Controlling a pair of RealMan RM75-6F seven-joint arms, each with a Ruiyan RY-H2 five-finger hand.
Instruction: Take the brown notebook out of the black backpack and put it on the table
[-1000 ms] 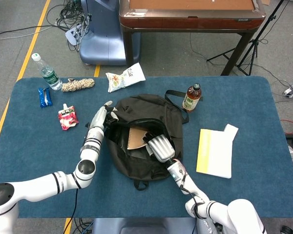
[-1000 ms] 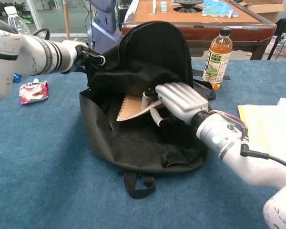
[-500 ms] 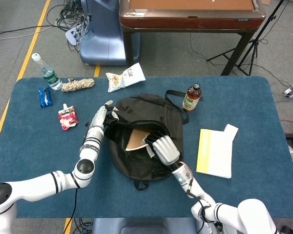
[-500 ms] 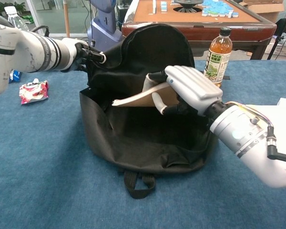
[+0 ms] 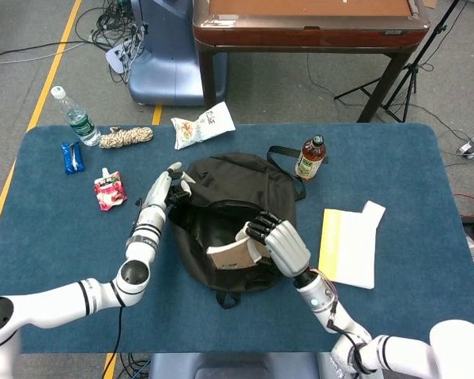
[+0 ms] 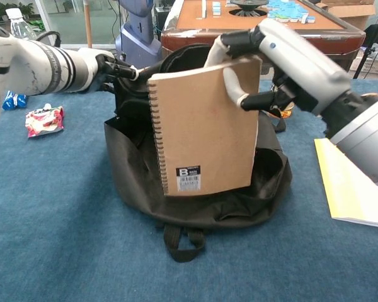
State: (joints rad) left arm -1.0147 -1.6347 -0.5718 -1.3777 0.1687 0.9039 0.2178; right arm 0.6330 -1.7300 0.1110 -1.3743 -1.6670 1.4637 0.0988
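Note:
The brown spiral notebook [image 6: 201,126] hangs upright in the open black backpack [image 6: 176,195], lifted partly out of its mouth. My right hand [image 6: 271,60] grips the notebook along its top right edge. From the head view the notebook [image 5: 233,256] shows edge-on over the backpack [image 5: 221,189], with my right hand [image 5: 283,243] beside it. My left hand [image 6: 104,63] holds the backpack's upper rim at the left, keeping the mouth open. In the head view my left hand [image 5: 170,183] is seen on the bag's left edge.
A yellow-and-white booklet [image 5: 349,246] lies right of the bag. A tea bottle [image 5: 310,157] stands behind it. A snack bag [image 5: 203,124], rope [image 5: 126,137], water bottle [image 5: 75,115], blue packet [image 5: 73,157] and red pouch [image 5: 110,189] lie at the left on the blue table [image 5: 55,260].
My right hand has pulled the notebook partly out of the backpack and toward the front, turning it from lying flat to upright. The left hand has kept its hold on the rim.

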